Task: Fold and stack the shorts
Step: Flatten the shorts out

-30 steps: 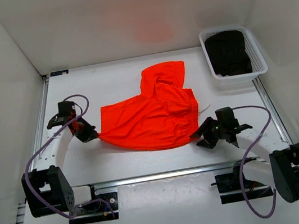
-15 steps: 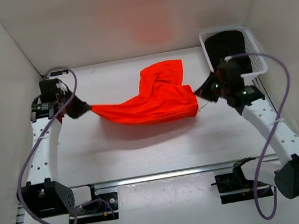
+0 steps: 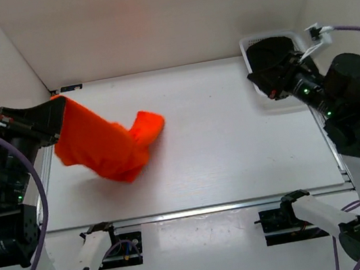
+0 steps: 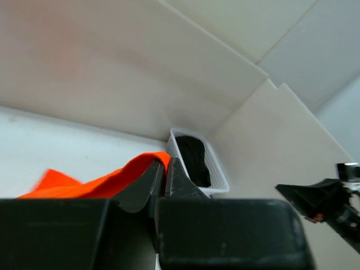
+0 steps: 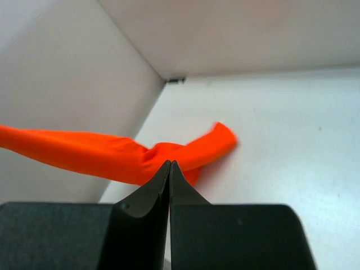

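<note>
Shorts [image 3: 103, 147] gone from bench [image 3: 237, 146] centre, swung to left side. Now hanging bunched from raised left end effector [image 3: 53, 114], lower end trailing on bench. Right end effector [image 3: 262, 82] has let go, risen beside basket [image 3: 267, 35], fingers pressed together, nothing between.

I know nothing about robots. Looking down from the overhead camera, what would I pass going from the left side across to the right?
left gripper, shut on the cloth → the shorts, hanging from it → bare table → white basket of dark clothes
</note>
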You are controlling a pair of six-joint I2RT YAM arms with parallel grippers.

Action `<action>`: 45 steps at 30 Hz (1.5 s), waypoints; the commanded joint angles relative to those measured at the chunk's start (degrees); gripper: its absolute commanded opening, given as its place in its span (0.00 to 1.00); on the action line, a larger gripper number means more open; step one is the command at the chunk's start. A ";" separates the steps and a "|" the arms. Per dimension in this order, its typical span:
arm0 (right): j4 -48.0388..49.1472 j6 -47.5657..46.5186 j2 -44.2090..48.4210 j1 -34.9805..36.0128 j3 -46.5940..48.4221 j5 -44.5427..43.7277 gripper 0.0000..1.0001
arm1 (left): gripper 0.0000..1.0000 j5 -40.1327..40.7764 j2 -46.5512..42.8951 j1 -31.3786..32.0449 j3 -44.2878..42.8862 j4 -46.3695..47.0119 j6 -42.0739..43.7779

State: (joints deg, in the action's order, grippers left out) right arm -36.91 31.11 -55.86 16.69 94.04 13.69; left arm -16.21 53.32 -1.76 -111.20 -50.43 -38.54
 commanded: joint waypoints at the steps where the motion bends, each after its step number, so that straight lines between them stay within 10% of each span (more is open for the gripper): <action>1: -5.11 -0.53 -1.37 0.36 -13.59 3.45 0.00 | 0.10 -1.28 4.07 -0.26 6.94 -2.91 -0.48; 14: 2.97 2.99 -1.44 2.72 -39.81 6.26 0.03 | 0.10 -4.44 8.29 0.35 11.09 -0.81 0.05; 20: 12.81 6.23 -10.21 12.89 -42.71 6.62 0.32 | 0.10 -4.45 10.05 1.41 9.25 -0.28 -0.48; 25: 17.39 4.59 -31.53 33.01 -28.86 -1.56 0.67 | 0.10 -4.97 10.58 1.41 8.63 -0.28 -0.48; 32: 15.11 -0.26 -57.06 45.62 -0.11 -2.71 0.89 | 0.10 -4.45 10.58 1.41 8.63 -0.28 0.05; 41: 17.30 2.97 -73.25 49.32 15.03 -0.42 0.72 | 0.10 -2.78 11.63 1.41 4.42 -3.52 1.19; 45: 19.67 7.19 -72.57 48.01 12.93 -0.42 0.04 | 0.10 -2.16 11.63 1.41 4.41 -4.06 1.19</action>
State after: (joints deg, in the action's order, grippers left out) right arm -20.23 34.92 -129.86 66.15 106.32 12.82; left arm -18.68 65.25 -0.62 -104.81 -54.39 -37.95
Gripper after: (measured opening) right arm 0.102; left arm 0.133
